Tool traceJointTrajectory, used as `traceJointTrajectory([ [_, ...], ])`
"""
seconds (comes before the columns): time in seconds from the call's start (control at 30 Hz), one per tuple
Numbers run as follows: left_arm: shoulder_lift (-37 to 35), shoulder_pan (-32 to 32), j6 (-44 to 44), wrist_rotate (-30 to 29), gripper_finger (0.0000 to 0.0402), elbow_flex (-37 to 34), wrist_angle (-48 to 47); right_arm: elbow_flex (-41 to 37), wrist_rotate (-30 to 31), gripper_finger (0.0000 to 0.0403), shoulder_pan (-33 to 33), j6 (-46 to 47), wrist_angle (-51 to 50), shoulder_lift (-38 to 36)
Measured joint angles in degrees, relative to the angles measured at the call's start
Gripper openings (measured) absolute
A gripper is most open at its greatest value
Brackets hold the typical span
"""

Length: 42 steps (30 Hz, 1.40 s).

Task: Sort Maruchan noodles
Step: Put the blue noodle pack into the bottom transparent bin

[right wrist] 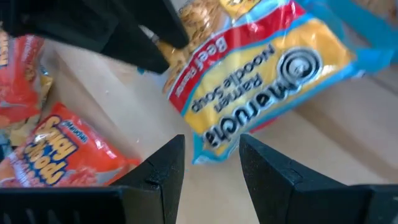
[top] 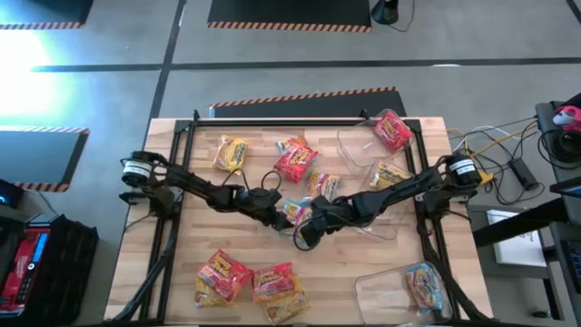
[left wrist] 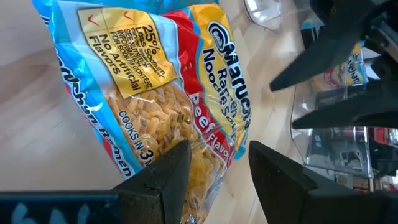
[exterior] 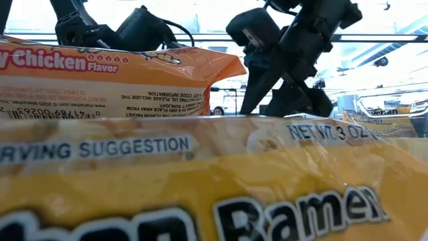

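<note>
Two grippers of mine are meeting mid-table over one blue-and-yellow beef pkt point(top: 292, 211). My left gripper point(left wrist: 214, 171) is reaching in from the left w/ fingers part open; the pkt's end is sitting between them, but I can't tell if they're actually pinching it. My right gripper point(right wrist: 210, 163) is coming in from the right, fingers also part open, w/ the same pkt point(right wrist: 249, 93) lying just ahead of the tips; can't tell if it's touching. The pkt is resting on the wooden table point(top: 182, 263).

Nearest the front edge, two red pkts point(top: 221, 276) point(top: 278, 289) are lying side by side, each on a yellow one, & another blue pkt point(top: 427, 285) is sitting in a clear tub point(top: 368, 289) at the front right corner. In the low view a yellow pkt point(exterior: 200, 194) is filling the foreground w/ an orange chicken pkt point(exterior: 100, 77) behind it.

Further back, a yellow pkt point(top: 322, 184) is lying just beyond my grippers, a red one point(top: 295, 159) past that, & a yellow one point(top: 231, 153) to its left. Another yellow pkt point(top: 392, 173) is sitting in a clear tub point(top: 349, 145) on the right; a red pkt point(top: 392, 130) is lying at the far right corner.
</note>
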Motion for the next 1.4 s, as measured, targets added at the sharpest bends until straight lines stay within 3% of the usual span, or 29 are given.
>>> traceJointTrajectory([
  [0.23, 0.0, 0.1, 0.9, 0.2, 0.0152, 0.0, -1.8, -0.1, 1.2, 0.0144, 2.7, 5.8, -1.3, -0.2],
  [0.5, -0.2, 0.1, 2.9, 0.5, 0.0150, -0.1, -1.7, -1.0, 6.9, 0.0144, 3.1, 7.6, -0.9, -0.3],
  [0.83, -6.3, 0.3, 6.4, 0.8, 0.0146, -0.5, -6.6, 0.3, 9.7, 0.0144, 3.8, 8.7, 4.1, -0.3],
  [1.4, -12.9, 0.5, 7.6, 1.8, 0.0146, -0.4, -12.3, 0.5, 9.7, 0.0144, 4.1, 9.6, 4.6, -0.3],
])
